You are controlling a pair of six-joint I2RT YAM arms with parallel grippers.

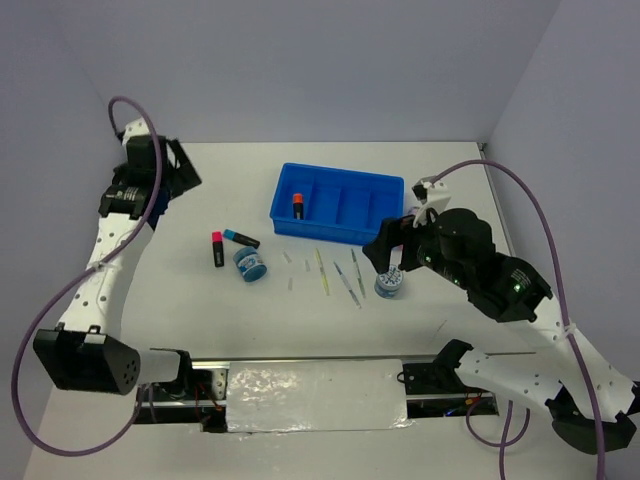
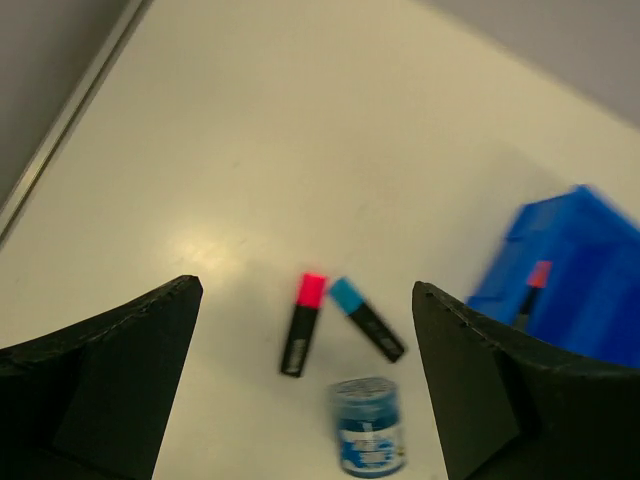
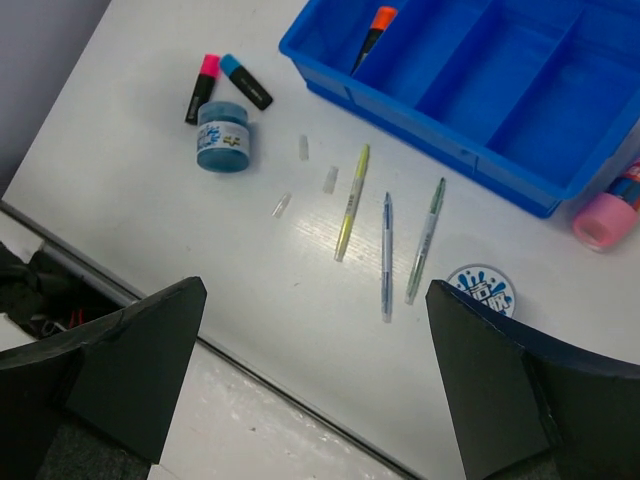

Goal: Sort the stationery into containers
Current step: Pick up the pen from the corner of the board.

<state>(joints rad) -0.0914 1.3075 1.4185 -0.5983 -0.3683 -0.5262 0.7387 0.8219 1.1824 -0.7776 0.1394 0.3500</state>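
The blue four-compartment tray [image 1: 325, 231] stands at the back centre, with an orange-capped highlighter [image 1: 297, 205] in its left compartment. A pink-capped highlighter [image 1: 218, 249], a blue-capped highlighter [image 1: 240, 238] and a blue jar [image 1: 250, 265] lie to its left. Three thin pens [image 1: 347, 283] lie in front of it. A second jar [image 1: 389, 284] sits under my right gripper [image 1: 388, 248], which is open and empty above the table. A pink tube [image 3: 604, 218] lies by the tray's corner. My left gripper [image 1: 178, 170] is open and empty, high at the far left. No orange square shows.
Three small clear caps [image 3: 303, 147] lie between the blue jar and the pens. The table's near edge [image 3: 250, 370] runs below the right gripper. Grey walls close in the back and both sides.
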